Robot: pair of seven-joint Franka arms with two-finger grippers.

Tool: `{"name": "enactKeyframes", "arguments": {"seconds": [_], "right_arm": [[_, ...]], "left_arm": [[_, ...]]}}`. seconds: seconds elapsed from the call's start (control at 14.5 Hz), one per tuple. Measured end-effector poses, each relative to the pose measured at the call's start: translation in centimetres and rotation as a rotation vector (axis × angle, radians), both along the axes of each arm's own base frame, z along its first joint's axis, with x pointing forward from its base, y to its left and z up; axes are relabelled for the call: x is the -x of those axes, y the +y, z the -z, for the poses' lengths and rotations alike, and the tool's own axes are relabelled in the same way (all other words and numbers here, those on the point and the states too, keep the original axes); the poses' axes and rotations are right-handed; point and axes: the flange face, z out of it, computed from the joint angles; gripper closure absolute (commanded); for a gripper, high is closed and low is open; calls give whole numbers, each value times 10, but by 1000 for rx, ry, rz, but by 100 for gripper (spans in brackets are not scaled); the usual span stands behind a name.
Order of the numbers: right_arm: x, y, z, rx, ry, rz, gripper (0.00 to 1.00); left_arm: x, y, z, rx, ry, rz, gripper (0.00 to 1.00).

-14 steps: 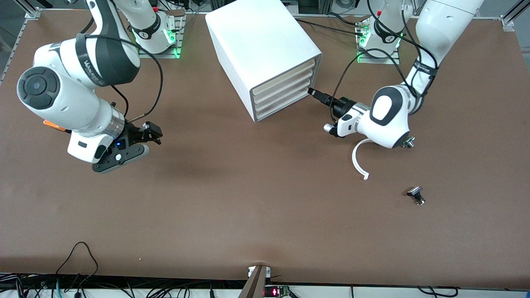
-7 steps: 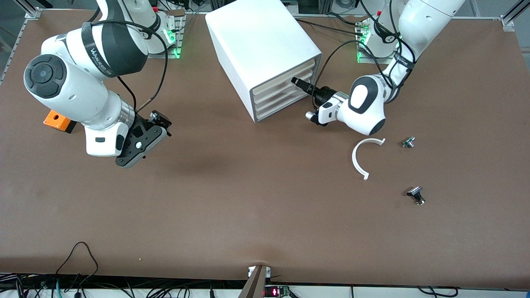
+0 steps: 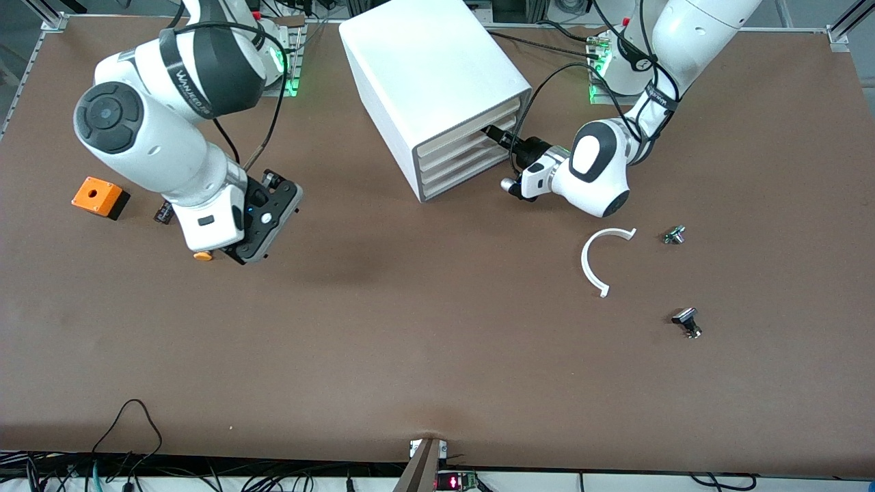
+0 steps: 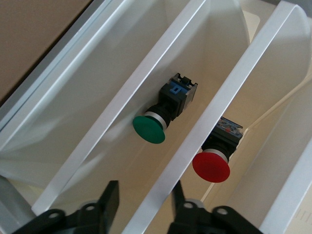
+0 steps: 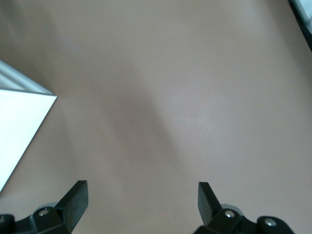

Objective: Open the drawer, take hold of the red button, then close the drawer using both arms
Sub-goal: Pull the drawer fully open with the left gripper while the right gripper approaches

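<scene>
The white cabinet (image 3: 431, 65) stands at the back middle with four cream fronts, all flush; the drawer (image 3: 465, 174) is one of the upper ones. My left gripper (image 3: 492, 131) is pushed against those fronts. In the left wrist view its fingers (image 4: 111, 197) straddle one white front rim (image 4: 190, 122), one finger against it and the other a little apart. Through the fronts I see the red-capped button (image 4: 211, 166) in one tray and a green-capped button (image 4: 149, 129) in the tray beside it. My right gripper (image 5: 141, 192) hangs open over bare table toward the right arm's end.
An orange box (image 3: 100, 197) and a small black part (image 3: 163, 213) lie beside the right arm. An orange-capped piece (image 3: 202, 256) shows under its hand. A white curved strip (image 3: 593, 263) and two small metal parts (image 3: 675, 234) (image 3: 687, 322) lie toward the left arm's end.
My left gripper moved in from beside the cabinet to its drawer fronts, and its fingers narrowed. The right arm swung toward the cabinet, uncovering the orange box.
</scene>
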Motion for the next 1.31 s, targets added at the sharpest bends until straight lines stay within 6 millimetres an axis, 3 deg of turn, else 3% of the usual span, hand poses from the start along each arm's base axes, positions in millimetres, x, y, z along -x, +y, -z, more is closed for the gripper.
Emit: {"name": "enactKeyframes", "arguments": {"seconds": [0.34, 0.41, 0.55, 0.62, 0.69, 0.76, 0.83, 1.03, 1.1, 1.17, 1.31], "right_arm": [[20, 48, 0, -6, -28, -229, 1], [24, 56, 0, -8, -31, -254, 6], [39, 83, 0, -9, -32, -310, 33], [51, 102, 0, -8, -33, -344, 35], [63, 122, 0, -3, -40, -381, 30], [73, 137, -1, 2, -52, -405, 9], [77, 146, -1, 1, -62, -412, 0], [77, 147, 1, 1, -67, -397, 0], [80, 152, 2, 1, -66, -406, 0], [86, 162, 3, 0, -65, -424, 0], [107, 198, 6, -3, -71, -494, 0]], "left_arm": [[-11, 7, -4, 16, -28, -36, 100], [-22, 16, -6, 15, -46, -58, 100], [-54, 43, -14, 20, -98, -116, 100], [-69, 59, -16, 13, -118, -149, 100], [-81, 73, -18, 6, -136, -177, 100], [-91, 85, -20, -1, -154, -194, 100], [-101, 93, -24, -9, -175, -200, 100], [-117, 99, -35, -26, -233, -183, 82], [-119, 97, -37, -25, -241, -178, 53], [-120, 96, -38, -26, -245, -175, 1], [-122, 98, -37, -36, -255, -182, 0]]}}
